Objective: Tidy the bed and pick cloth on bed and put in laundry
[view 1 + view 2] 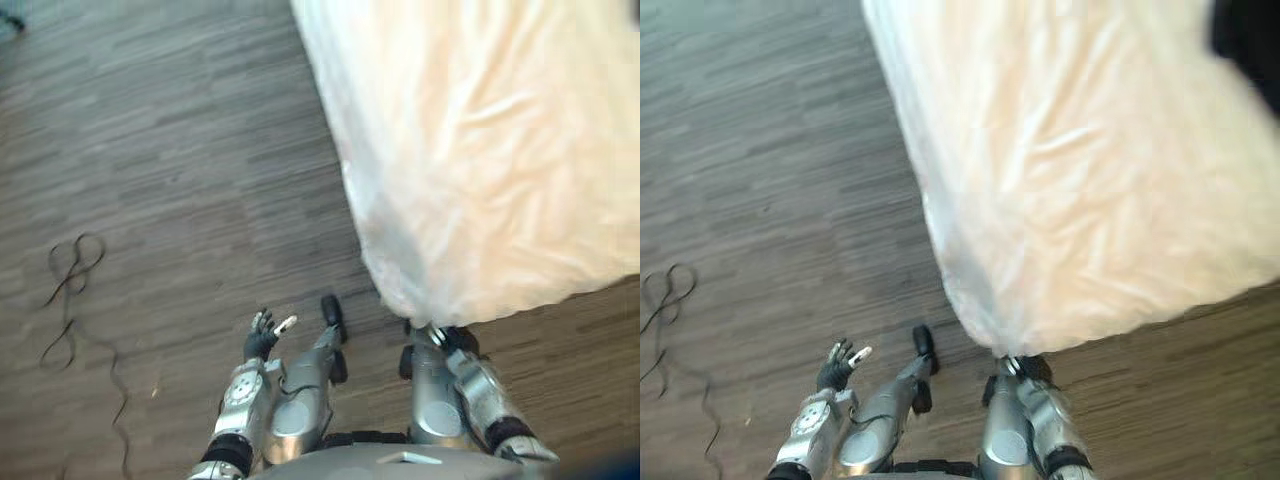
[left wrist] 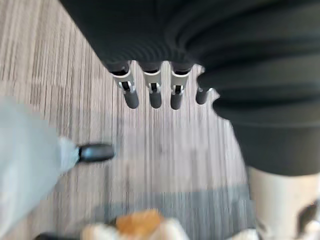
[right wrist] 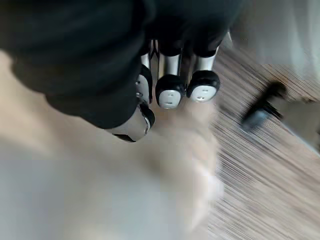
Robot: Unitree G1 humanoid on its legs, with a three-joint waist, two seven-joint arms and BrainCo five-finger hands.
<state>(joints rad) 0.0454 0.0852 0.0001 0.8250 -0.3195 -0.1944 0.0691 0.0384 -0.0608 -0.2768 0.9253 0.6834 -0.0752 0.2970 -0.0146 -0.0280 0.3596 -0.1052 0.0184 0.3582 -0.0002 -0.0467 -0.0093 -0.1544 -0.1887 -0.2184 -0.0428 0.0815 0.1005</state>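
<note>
Looking down now, and the bed (image 1: 560, 60) takes the whole upper right of the frame, draped in a cream bed cover (image 1: 480, 150) that is creased and rumpled, with its folds running toward the lower corner. That corner hangs off the mattress at lower centre, just above the wooden floor (image 1: 150, 150), which spreads across the left side and along the bottom right. The right hand (image 3: 170, 95) is right at that hanging corner; from the head it sits tucked under the cloth's edge at lower centre-right, and up close its fingers (image 3: 202, 85) are curled tightly in, dark tips turned back, thumb pressed beside them, with the cream cloth bunched against them. So it is clamped on the bed cover at its corner. Over on the other side, the left hand (image 1: 262, 338) hangs at lower centre-left, well apart from the bed and over bare floor. Its fingers (image 2: 155, 95) are loose and spread in a row, the thumb (image 2: 95, 152) stands away from them, and nothing is held. In the far upper right corner a dark patch (image 1: 1250, 40) lies on the bed, too blurred to say what it is.
</note>
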